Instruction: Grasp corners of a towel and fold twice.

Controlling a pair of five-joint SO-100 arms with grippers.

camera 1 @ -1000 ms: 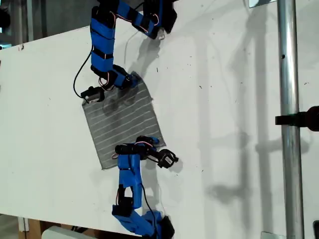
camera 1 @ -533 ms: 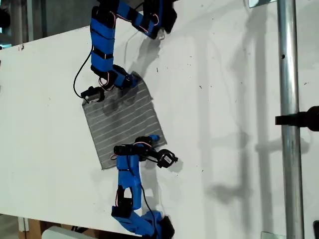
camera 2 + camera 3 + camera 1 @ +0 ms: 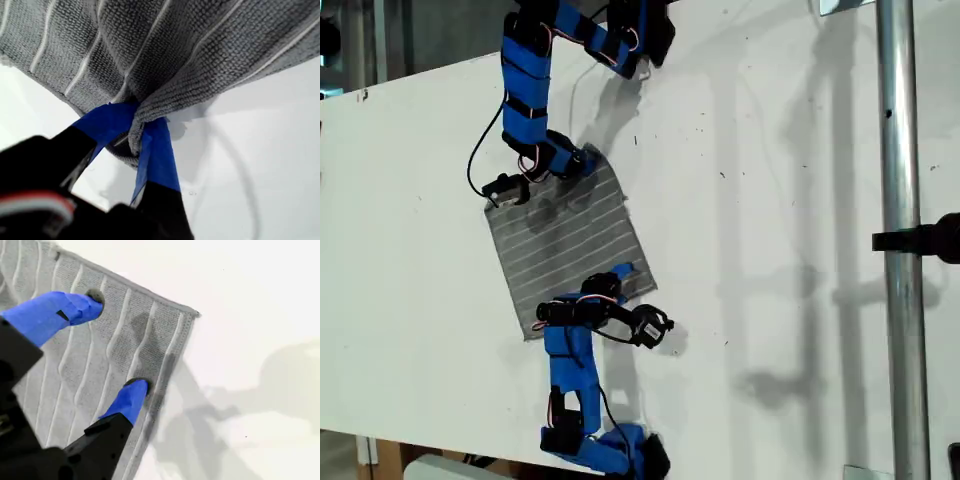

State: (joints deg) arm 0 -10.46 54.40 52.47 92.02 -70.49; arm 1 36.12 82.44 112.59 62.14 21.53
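Grey white-striped fabric towel (image 3: 165,55) corner pinched by first gripper (image 3: 140,135). Second gripper (image 3: 112,345) spread over another corner, unclosed. Uneven lift risked; thin cloth could be dropped.

My exterior view looks steeply down on the white table (image 3: 770,200) from afar; my two wrist views sit close over the towel (image 3: 565,245), which all three share.

White table (image 3: 770,200), metal pole (image 3: 898,250).
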